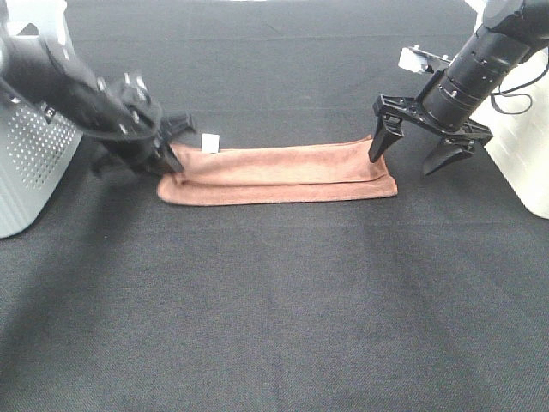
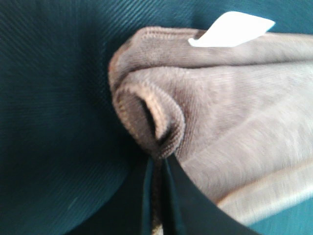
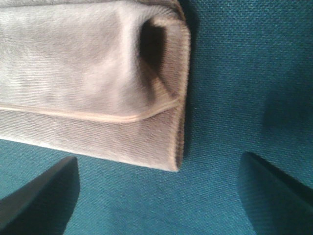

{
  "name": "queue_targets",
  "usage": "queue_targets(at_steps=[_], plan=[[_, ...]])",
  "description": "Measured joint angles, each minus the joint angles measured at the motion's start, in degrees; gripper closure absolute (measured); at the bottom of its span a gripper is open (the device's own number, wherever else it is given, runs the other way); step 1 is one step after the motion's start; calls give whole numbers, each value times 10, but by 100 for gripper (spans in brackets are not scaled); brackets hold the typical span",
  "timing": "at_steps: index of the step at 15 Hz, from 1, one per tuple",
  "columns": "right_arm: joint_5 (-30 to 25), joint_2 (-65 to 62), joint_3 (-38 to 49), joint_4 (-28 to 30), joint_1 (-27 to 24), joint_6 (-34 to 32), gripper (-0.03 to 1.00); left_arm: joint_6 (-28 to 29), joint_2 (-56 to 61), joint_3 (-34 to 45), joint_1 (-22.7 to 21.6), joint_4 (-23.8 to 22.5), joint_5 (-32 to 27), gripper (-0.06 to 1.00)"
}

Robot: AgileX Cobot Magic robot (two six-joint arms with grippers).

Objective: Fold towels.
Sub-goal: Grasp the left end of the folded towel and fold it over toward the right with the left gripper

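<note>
The rust-coloured towel [image 1: 279, 176] lies on the black table cloth, folded into a long narrow strip running left to right, with its small white tag [image 1: 208, 142] at the far left edge. My left gripper [image 1: 171, 163] is shut on the strip's left end; the left wrist view shows its fingers [image 2: 188, 205] pinching the curled hem of the towel [image 2: 234, 122] below the tag [image 2: 232, 29]. My right gripper [image 1: 403, 163] is open and holds nothing, just above the strip's right end. In the right wrist view the right gripper [image 3: 157, 164] straddles the towel's folded corner [image 3: 88, 73].
A grey perforated box [image 1: 30, 163] stands at the left edge behind the left arm. A white box [image 1: 523, 146] stands at the right edge behind the right arm. The black table cloth [image 1: 274, 300] stretches in front of the towel.
</note>
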State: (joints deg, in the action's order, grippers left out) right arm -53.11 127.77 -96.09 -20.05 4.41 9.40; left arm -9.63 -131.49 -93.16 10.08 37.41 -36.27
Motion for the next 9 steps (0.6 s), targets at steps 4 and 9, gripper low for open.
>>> queue_targets(at_steps=[4, 9], plan=[[-8, 0, 0, 9, 0, 0, 14, 145, 53, -48, 0, -205, -91, 91], [-8, 0, 0, 10, 0, -1, 14, 163, 53, -147, 37, -161, -176, 91]])
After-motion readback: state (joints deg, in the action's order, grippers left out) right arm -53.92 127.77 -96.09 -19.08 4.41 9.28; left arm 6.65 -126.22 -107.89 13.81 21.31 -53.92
